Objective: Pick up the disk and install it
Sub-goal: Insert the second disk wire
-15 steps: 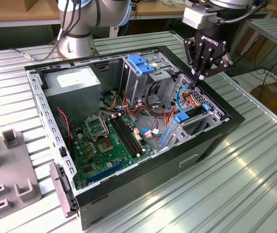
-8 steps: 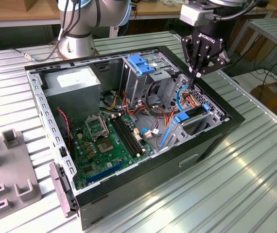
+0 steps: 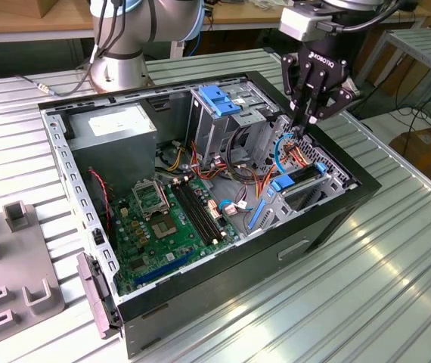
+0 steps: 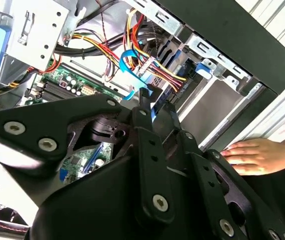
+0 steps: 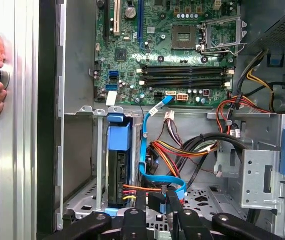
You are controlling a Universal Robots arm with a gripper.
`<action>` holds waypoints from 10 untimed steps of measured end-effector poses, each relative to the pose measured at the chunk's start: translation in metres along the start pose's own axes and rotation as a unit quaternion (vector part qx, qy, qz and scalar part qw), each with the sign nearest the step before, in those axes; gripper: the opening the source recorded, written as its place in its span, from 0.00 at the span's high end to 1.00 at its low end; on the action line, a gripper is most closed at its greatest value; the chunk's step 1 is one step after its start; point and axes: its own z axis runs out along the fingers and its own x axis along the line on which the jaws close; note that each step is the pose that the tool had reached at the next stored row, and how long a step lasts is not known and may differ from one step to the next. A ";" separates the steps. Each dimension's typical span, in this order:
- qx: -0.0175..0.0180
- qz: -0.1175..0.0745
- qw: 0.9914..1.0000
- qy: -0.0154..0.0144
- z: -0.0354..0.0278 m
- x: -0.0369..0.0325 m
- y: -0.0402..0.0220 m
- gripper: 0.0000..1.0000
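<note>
The disk (image 5: 119, 170) already sits on edge in its bay, lower left of the first wrist view, while the gripper (image 5: 157, 200), fingers nearly closed, holds nothing yet, its tips at a blue cable (image 5: 155, 181) beside it.

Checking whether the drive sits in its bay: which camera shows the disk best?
The first wrist view: the disk stands in its bay, blue frame in full sight. The exterior view shows it small, below the claw; in the second wrist view I cannot make it out.
</note>
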 end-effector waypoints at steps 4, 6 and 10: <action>0.000 0.000 1.000 0.000 0.0046 -0.0017 0.0000 0.70; 0.000 0.000 1.000 0.000 0.0059 -0.0030 0.0001 0.70; 0.000 0.000 1.000 0.003 0.0070 -0.0082 -0.0002 0.70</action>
